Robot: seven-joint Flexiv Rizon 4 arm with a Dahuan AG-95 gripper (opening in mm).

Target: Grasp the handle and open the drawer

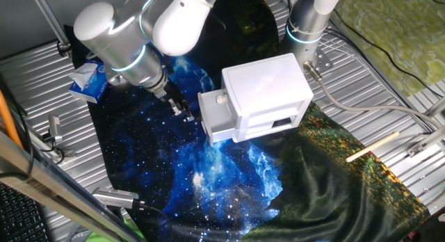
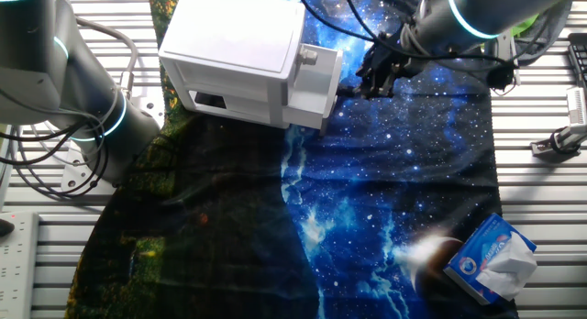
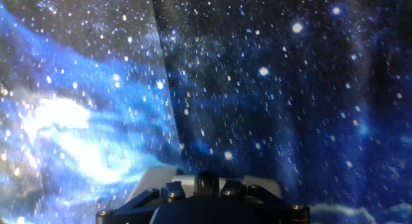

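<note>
We start with the handle [image 1: 222, 99], a small round pale knob sticking out from the flat front of the drawer [image 1: 217, 117]. The drawer already stands partly out of the white cabinet [image 1: 271, 89], which sits on the starry blue cloth [image 1: 201, 165] covering the worktop [image 1: 49, 82]. We judge the knob to be hard, smooth plastic, stiff but slippery, and small enough that the fingers should close squarely across its round sides, close to the drawer front, not on its tip. The drawer looks light and should slide easily; the cabinet looks light too, so a skewed pull might drag the whole box over the cloth.

Our tool [image 1: 186, 114] hangs just beside the drawer front, near the knob but apart from it, holding nothing. We cannot tell whether its fingers are spread or pressed together; they are small and dark in both fixed views, and the hand view shows mostly cloth. A tissue packet [image 2: 492, 258] lies well apart.
</note>
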